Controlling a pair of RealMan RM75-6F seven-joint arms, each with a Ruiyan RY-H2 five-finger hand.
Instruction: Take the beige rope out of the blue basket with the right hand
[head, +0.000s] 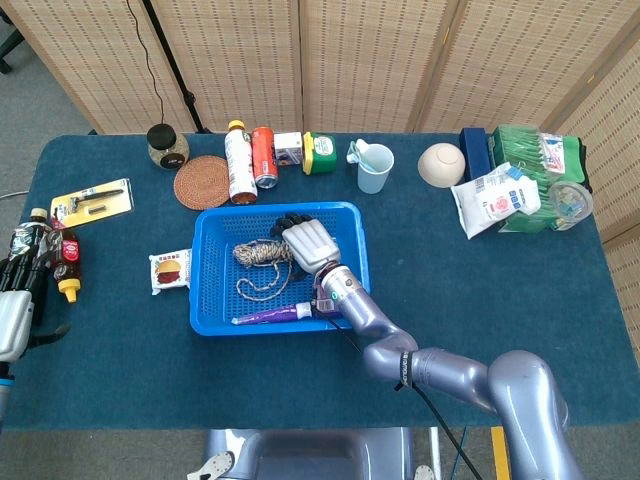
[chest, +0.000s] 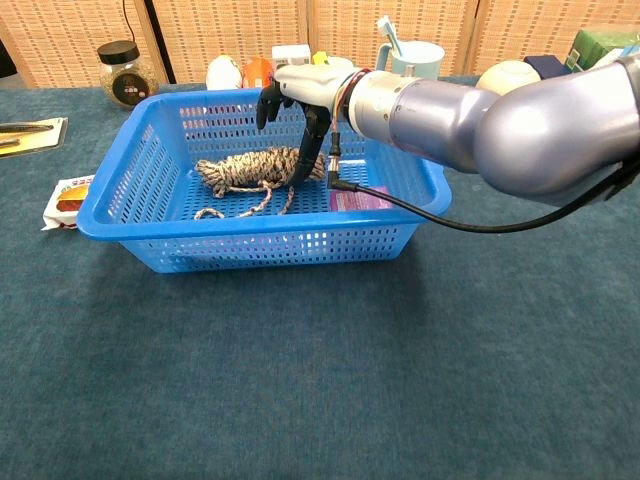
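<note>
The beige rope (head: 262, 254) lies coiled in the blue basket (head: 205, 300), with a loose tail trailing toward the front. My right hand (head: 308, 242) is down inside the basket over the coil's right end. In the chest view the right hand (chest: 305, 95) arches above the rope (chest: 245, 168), its thumb touching the coil's right end and the other fingers hanging behind it, not closed on it. The basket (chest: 250, 245) stands on the blue table. My left hand (head: 15, 305) waits at the table's far left edge, fingers spread, holding nothing.
A purple box (chest: 362, 198) and a purple tube (head: 265, 316) share the basket. A snack packet (head: 170, 270) lies left of it. Bottles and a can (head: 250, 160), a coaster (head: 202, 181), a cup (head: 375, 167) and a bowl (head: 441, 164) line the back. Two bottles (head: 60, 262) lie by my left hand.
</note>
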